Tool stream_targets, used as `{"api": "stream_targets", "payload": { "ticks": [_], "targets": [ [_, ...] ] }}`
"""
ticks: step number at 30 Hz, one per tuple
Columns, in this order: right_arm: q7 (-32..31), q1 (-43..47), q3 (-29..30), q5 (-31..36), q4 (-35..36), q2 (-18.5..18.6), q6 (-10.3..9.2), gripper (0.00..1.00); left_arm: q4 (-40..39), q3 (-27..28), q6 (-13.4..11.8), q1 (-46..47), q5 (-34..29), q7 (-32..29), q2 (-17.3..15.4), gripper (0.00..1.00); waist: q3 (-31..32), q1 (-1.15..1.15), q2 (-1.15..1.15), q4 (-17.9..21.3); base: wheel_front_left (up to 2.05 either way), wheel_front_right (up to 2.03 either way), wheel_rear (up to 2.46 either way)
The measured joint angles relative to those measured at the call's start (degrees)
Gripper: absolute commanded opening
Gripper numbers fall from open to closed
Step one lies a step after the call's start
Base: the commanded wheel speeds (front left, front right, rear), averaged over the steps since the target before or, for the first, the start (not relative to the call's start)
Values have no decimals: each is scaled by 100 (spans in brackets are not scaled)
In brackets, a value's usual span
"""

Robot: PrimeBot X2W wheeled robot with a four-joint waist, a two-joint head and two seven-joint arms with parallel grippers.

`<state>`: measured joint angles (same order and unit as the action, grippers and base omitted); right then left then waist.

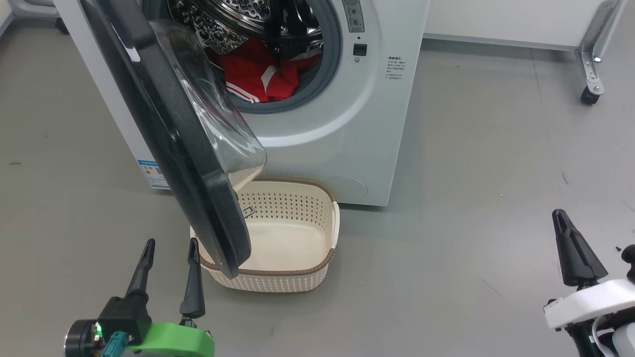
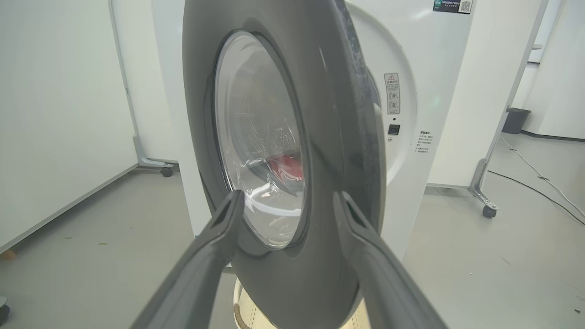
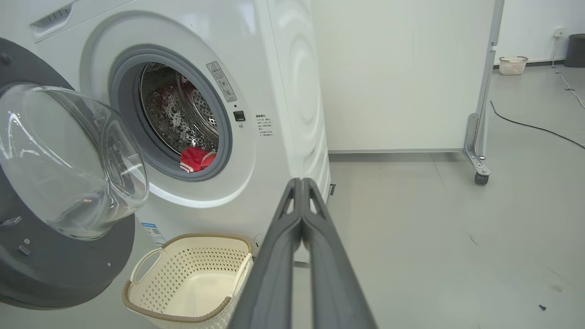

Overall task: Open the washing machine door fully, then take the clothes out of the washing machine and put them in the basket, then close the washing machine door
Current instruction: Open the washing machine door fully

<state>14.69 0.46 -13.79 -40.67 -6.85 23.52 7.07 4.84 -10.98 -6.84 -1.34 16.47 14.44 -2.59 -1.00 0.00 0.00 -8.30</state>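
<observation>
Just beyond left end effector (image 1: 171,244) — door (image 1: 158,129)

Shows the washing machine (image 1: 347,139), white and boxy, standing on the grey floor (image 1: 471,198), with a grey rubber gasket (image 1: 330,59) ringing its perforated steel drum (image 1: 233,12), a blue sticker (image 1: 150,173) low on its front and red clothes (image 1: 253,74) with white stripes lying at the drum's lower lip. Finds the washing machine door (image 1: 183,158) swung out from the left side, partly open, with its glossy black rim edge-on and its clear glass bowl (image 1: 223,129) bulging toward the opening. Places the basket (image 1: 297,271), cream, perforated and brown-rimmed, upright on the floor just before the washer, left end under the door's lower edge, bare bottom showing.
</observation>
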Motion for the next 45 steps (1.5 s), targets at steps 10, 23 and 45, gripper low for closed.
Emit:
{"api": "stream_targets", "payload": {
  "ticks": [10,23,45],
  "targets": [
    [-2,360,69,153,-59,-207,-65,100,19,-24,0,-5,0,0,1,100,26,0,0,14,0,0,0],
    [-2,373,111,363,-30,-314,-59,100,62,-82,0,-23,1,0,1,100,63,0,0,21,0,0,0],
    [-3,505,265,731,122,-553,-47,100,212,-94,0,-128,0,0,0,100,187,0,0,90,0,0,0]
  ]
}}
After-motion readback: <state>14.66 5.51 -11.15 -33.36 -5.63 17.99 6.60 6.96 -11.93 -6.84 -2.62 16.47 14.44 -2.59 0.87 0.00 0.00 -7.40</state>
